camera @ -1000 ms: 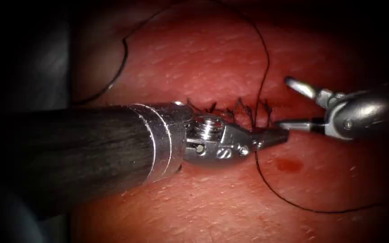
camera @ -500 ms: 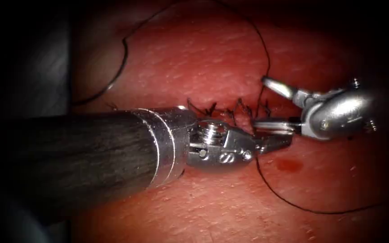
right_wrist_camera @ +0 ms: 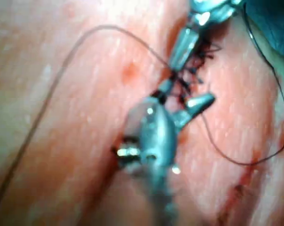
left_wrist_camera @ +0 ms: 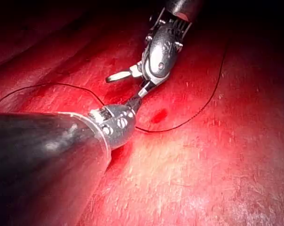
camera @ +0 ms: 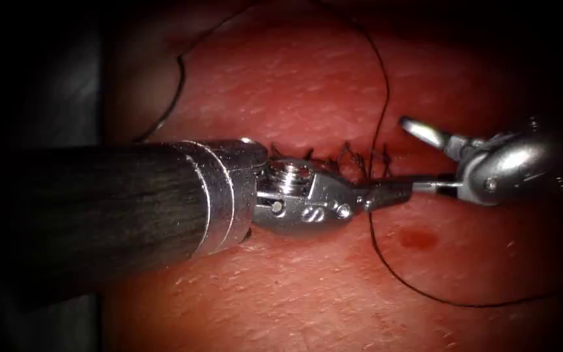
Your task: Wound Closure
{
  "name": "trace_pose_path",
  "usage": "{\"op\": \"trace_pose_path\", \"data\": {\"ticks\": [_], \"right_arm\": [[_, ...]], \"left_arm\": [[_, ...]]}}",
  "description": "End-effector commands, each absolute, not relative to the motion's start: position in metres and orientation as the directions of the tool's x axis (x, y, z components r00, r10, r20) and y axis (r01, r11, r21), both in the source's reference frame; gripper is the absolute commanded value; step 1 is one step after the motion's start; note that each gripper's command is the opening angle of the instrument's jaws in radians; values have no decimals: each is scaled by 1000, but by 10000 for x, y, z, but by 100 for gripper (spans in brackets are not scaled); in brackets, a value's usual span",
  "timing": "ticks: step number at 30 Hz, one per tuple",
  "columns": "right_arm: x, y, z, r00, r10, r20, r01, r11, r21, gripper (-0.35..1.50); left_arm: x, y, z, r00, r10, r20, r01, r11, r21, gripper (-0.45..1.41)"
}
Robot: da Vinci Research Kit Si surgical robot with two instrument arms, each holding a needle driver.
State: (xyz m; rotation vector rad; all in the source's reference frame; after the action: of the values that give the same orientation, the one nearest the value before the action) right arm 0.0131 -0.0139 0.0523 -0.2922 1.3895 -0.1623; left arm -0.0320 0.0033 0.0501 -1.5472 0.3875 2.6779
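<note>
Between my two tools in the endoscope view runs the cut (camera: 333, 158), already crossed by a row of dark stitches; how much stays unclosed I cannot tell. My left tool (camera: 386, 193) is clamped on the thread (camera: 380, 117) just beside the stitches. My right tool (camera: 425, 160) gapes, holding nothing, one jaw touching the left tip. I see the needle at the upper left, partly behind my left tool. A red spot (camera: 418, 238) lies just below my tips.

From the left wrist, my left tool (left_wrist_camera: 132, 104) meets the right tool (left_wrist_camera: 130, 80); thread (left_wrist_camera: 198, 113) loops beyond.

From the right wrist, my right tool (right_wrist_camera: 184, 101) sits spread by the stitches (right_wrist_camera: 198, 63), thread (right_wrist_camera: 85, 40) arcing around.
</note>
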Motion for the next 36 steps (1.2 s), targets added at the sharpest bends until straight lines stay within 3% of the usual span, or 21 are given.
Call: {"op": "trace_pose_path", "data": {"ticks": [1, 36], "right_arm": [[136, -147, 527, 175, -281, -944, -58, 954, -295, 107], [190, -150, 542, 103, -314, -944, -69, 944, -321, 107]], "left_arm": [[-326, 32, 508, -506, -105, -856, -142, -969, 203, -45], [-337, 28, 503, -486, -122, -865, -129, -969, 209, -45]]}}
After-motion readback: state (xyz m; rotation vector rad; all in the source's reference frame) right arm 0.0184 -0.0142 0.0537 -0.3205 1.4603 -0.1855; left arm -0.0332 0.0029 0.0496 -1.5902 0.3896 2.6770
